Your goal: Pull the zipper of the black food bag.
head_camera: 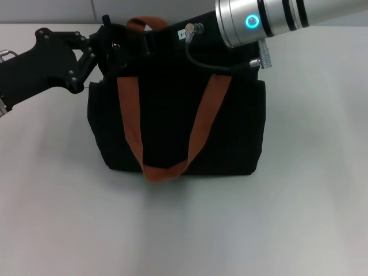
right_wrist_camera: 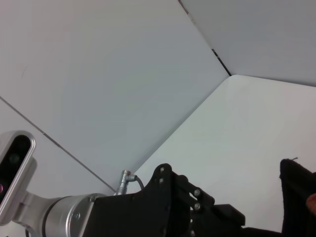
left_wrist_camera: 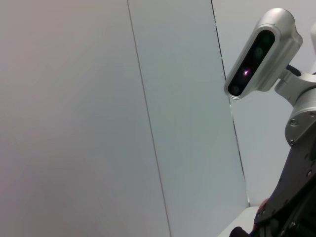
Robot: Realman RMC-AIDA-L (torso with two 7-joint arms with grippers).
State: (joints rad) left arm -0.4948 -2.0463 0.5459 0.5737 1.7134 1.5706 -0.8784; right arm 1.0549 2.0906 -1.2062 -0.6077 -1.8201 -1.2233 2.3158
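Large boxy black fabric food bag [head_camera: 178, 123] standing upright on the white desk [head_camera: 299, 201], roughly centre and toward the far side, its broad near face turned to the head camera. Two orange-brown webbing handle straps: one [head_camera: 167, 138] draped down the near face in a long loop that reaches the desk at the bag's near bottom edge, the other [head_camera: 144, 24] arching up at the far top edge. Top of the bag seen only edge-on from the head view, so nothing of the inside or any contents visible; cannot tell whether the mouth is closed. Small silver zipper pull not made out anywhere along the top edge, being hidden behind arms and fabric. Left black end effector [head_camera: 109, 43] at the bag's top left far corner, linkage fingers against the fabric beside the far strap; cannot tell whether pinching, spread or pressed together. Right arm's silver cylindrical wrist with a glowing cyan ring [head_camera: 252, 22] reaching in over the bag's top right far edge, black cable curling below it; right end effector hidden behind the wrist and the bag, so cannot tell. In the right wrist view, the left end effector's black linkage [right_wrist_camera: 182, 197] over the desk, a black corner of the bag [right_wrist_camera: 296, 197] just beside it.
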